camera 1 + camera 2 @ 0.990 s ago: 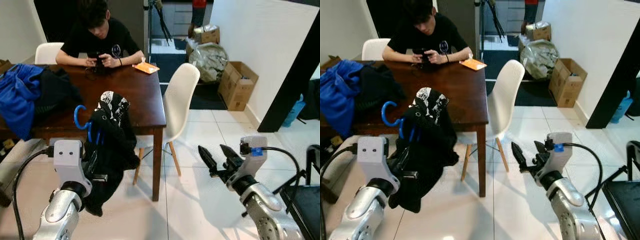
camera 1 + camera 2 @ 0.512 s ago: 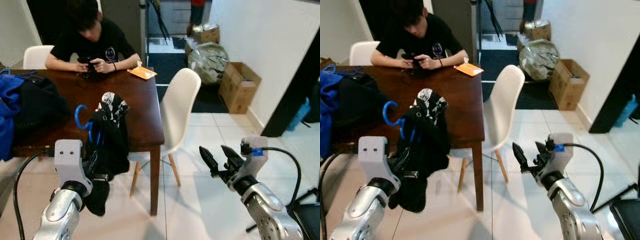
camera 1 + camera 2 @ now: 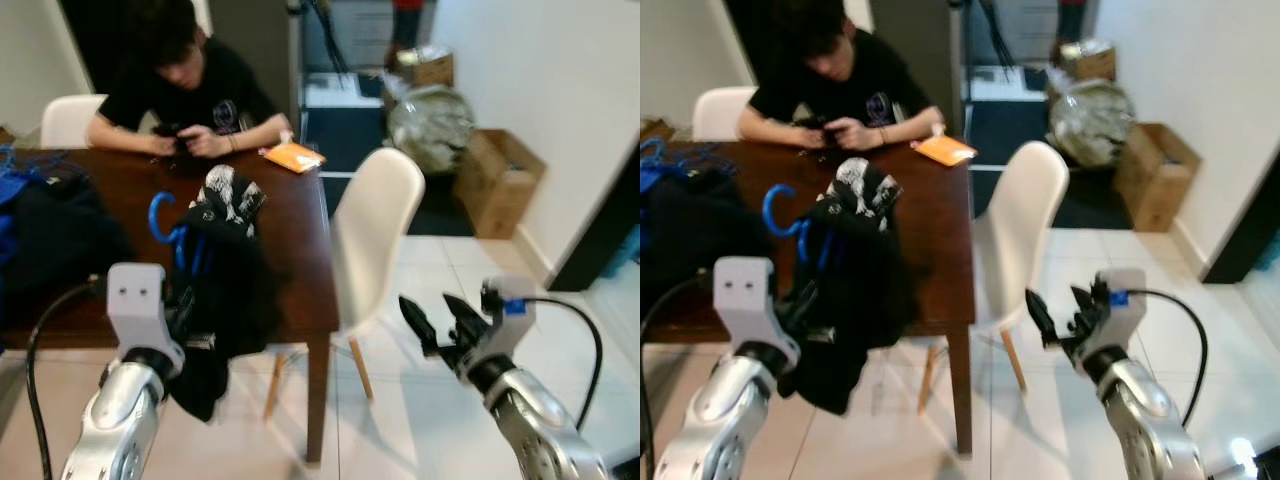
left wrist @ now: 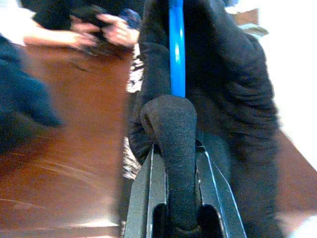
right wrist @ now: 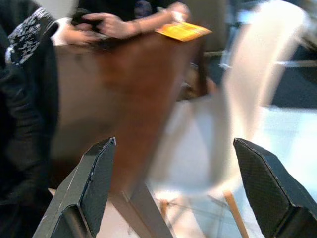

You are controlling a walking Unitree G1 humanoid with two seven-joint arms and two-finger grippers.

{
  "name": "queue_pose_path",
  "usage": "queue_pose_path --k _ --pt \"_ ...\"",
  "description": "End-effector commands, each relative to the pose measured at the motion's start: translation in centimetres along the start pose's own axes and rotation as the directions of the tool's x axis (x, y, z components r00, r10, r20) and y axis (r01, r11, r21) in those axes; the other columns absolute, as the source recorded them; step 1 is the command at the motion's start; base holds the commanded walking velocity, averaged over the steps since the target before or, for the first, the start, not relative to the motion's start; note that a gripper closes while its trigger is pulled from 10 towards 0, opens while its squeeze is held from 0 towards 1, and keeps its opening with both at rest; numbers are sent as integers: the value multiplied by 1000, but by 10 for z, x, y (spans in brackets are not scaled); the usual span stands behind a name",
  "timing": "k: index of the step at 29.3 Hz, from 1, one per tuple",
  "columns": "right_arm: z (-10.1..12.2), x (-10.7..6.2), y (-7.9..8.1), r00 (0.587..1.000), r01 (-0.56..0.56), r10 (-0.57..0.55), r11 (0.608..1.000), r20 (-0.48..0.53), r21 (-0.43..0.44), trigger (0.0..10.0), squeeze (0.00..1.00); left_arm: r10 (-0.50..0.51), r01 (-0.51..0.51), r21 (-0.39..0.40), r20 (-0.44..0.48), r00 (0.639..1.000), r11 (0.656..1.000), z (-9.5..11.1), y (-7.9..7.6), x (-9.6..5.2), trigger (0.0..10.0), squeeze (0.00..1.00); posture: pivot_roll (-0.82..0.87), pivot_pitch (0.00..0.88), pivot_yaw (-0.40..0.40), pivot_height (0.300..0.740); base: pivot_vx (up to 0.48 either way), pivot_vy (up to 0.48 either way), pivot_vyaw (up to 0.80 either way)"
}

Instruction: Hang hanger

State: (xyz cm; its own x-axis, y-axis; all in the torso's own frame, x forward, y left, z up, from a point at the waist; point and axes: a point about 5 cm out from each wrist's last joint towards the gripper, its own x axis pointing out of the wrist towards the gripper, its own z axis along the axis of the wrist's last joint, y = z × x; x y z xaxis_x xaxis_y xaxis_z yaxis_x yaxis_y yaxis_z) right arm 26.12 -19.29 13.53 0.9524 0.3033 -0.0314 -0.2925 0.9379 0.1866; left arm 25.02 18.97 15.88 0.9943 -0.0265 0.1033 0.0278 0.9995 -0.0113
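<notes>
My left gripper (image 3: 183, 318) is shut on a blue hanger (image 3: 163, 228) that carries a black garment (image 3: 228, 290) with a black-and-white patterned collar. The hanger's blue hook curls up above the cloth. In the left wrist view the blue hanger (image 4: 176, 54) runs up between the fingers (image 4: 143, 193), wrapped in the black garment (image 4: 233, 99). My right gripper (image 3: 437, 322) is held out open over the floor, right of the white chair, with nothing in it. Its two fingers (image 5: 94, 183) stand wide apart in the right wrist view.
A dark wooden table (image 3: 290, 250) stands straight ahead with a person (image 3: 190, 85) seated at its far side, hands on a phone. An orange packet (image 3: 293, 157) lies on it. A white chair (image 3: 375, 240) stands at its right. Dark and blue clothes (image 3: 50, 225) lie at left. Cardboard boxes (image 3: 500, 180) line the right wall.
The whole view has shifted and blurred as the camera moved nearer the table. The left gripper still holds the hanger and garment; the right gripper stays open.
</notes>
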Motion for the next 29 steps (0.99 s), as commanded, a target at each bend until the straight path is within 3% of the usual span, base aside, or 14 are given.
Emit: queue_pose_path --k 1,10,15,16,18,19,21,23,27,29 --pt "-3 2 7 1000 -27 27 1000 -5 6 10000 0 29 -30 25 58 998 999 12 8 0 10000 0 63 5 -12 740 442 0 800" --pt "-4 2 7 999 -31 31 999 -8 21 10000 0 35 -38 31 99 994 999 25 12 4 10000 0 67 0 -10 740 442 0 800" --pt "-4 2 6 1000 -20 20 999 1 46 10000 0 22 -27 34 121 992 999 33 14 8 10000 0 69 0 -7 740 442 0 0" --pt "-4 2 6 1000 -18 18 998 4 52 10000 0 -5 2 29 128 992 1000 36 12 10 10000 0 68 0 -3 740 442 0 0" --pt "-3 2 6 1000 -14 14 998 8 56 10000 0 -213 219 -45 114 970 975 41 -7 14 10000 0 68 0 1 740 191 0 0" --pt "-3 2 6 1000 -14 14 998 8 56 10000 0 -213 219 -45 114 970 975 41 -7 14 10000 0 68 0 1 740 0 0 0" --pt "-3 3 6 1000 -11 11 998 8 57 10000 0 -365 373 -69 111 924 925 47 -22 12 10000 0 66 0 3 740 0 0 0" --pt "-3 3 6 1000 -11 11 998 8 57 10000 0 -365 373 -69 111 924 925 47 -22 12 10000 0 66 0 3 740 0 0 0" --pt "-3 3 6 1000 -10 10 998 9 57 10000 0 -463 466 -38 79 883 884 52 -28 9 10000 0 68 1 5 740 0 0 0" --pt "-3 3 6 1000 -10 10 998 9 57 10000 0 -463 466 -38 79 883 884 52 -28 9 10000 0 68 1 5 740 0 0 0"
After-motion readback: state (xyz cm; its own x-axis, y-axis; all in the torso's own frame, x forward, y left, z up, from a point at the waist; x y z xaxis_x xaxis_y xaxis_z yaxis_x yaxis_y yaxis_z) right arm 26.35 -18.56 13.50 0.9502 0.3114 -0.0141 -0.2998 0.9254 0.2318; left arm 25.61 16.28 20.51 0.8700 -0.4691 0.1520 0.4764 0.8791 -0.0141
